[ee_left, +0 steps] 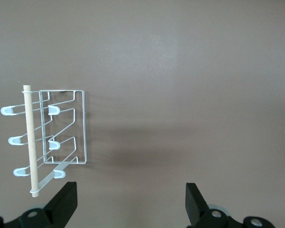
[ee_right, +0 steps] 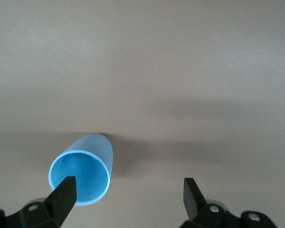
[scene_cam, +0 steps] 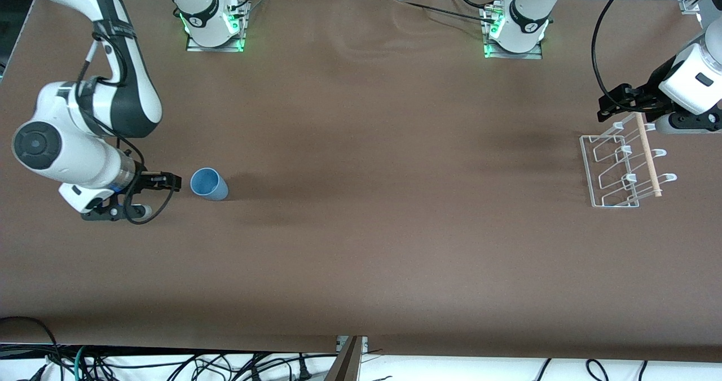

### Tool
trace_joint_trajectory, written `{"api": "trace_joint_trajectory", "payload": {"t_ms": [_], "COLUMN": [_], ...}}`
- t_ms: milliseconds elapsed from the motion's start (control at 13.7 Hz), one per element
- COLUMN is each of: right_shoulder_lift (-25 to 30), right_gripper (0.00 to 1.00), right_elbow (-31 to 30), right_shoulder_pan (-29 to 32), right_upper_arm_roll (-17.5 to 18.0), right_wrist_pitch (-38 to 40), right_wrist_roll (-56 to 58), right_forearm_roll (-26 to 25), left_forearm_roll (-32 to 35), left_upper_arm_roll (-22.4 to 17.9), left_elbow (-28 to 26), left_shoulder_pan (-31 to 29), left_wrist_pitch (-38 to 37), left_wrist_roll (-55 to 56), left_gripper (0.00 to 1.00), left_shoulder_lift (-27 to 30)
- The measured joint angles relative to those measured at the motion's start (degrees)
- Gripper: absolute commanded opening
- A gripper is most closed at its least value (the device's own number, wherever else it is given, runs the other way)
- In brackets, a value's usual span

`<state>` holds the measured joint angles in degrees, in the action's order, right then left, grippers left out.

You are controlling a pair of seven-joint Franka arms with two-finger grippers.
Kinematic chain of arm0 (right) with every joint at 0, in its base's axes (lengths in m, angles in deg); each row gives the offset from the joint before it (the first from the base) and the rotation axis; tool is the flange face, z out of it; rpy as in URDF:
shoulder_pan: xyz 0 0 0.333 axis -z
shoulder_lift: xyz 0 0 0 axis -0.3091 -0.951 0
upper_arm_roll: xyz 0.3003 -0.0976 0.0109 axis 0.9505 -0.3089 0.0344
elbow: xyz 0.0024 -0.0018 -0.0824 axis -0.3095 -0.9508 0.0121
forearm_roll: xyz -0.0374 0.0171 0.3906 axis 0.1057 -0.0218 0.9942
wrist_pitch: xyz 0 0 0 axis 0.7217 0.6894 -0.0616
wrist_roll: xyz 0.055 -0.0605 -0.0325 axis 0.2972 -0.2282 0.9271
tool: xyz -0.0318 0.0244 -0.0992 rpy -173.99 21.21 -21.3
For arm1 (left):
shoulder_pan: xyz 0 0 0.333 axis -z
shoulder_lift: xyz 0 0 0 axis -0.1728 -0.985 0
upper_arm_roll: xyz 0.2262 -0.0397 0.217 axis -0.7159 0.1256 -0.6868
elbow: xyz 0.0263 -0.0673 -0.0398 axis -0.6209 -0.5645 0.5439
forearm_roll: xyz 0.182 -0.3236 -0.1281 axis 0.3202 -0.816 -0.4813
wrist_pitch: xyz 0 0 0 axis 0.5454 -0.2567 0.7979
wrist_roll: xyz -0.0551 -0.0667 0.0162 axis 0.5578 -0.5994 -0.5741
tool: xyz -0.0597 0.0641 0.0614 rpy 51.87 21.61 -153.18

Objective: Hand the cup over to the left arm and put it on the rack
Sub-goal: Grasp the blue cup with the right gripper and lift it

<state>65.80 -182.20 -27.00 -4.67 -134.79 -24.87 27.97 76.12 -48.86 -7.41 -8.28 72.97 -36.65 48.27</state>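
Cup (scene_cam: 209,184) stands upright near the right arm's table edge; right gripper (scene_cam: 169,182), fingers spread, is beside it. Left gripper (scene_cam: 612,101), fingers spread, hovers by the rack (scene_cam: 620,169).

The cup (scene_cam: 208,184) is light blue. The worktop (scene_cam: 366,228) is plain brown. The rack (scene_cam: 612,169) is white, with a pale wooden stick (scene_cam: 648,155).

One cup (scene_cam: 208,184) near table's right-arm edge. One rack (scene_cam: 619,165) near left-arm edge, bearing one wooden dowel (scene_cam: 648,155). Two arms, two grippers: right gripper (scene_cam: 167,182), left gripper (scene_cam: 612,103).
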Motion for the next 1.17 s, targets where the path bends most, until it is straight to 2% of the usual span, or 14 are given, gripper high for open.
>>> {"api": "trace_joint_trajectory", "payload": {"t_ms": [292,948,1021,1167], "right_shoulder_lift": [-0.1,-0.3,-0.64,-1.66], "right_gripper": [1.0,0.99,0.9,0.42], "right_elbow": [-5.47,-11.93,-12.13,-12.21], "right_shoulder_pan": [-0.01,-0.04,-0.05,-0.05], "right_upper_arm_roll": [0.34,1.62,1.62,1.62], "right_wrist_pitch": [-5.34,-11.93,-12.72,-13.93], "right_wrist_roll": [-0.39,-1.02,-1.05,-1.15], "right_forearm_roll": [1.27,1.43,1.43,1.77], "left_forearm_roll": [0.0,0.0,0.0,0.0], "left_upper_arm_roll": [0.01,0.01,0.01,0.01], "left_elbow": [0.0,0.0,0.0,0.0], "left_shoulder_pan": [0.01,0.02,0.02,0.02], "left_wrist_pitch": [0.0,0.0,0.0,0.0], "left_wrist_roll": [0.0,0.0,0.0,0.0], "left_gripper": [1.0,1.0,1.0,1.0], "left_shoulder_lift": [0.0,0.0,0.0,0.0]}}
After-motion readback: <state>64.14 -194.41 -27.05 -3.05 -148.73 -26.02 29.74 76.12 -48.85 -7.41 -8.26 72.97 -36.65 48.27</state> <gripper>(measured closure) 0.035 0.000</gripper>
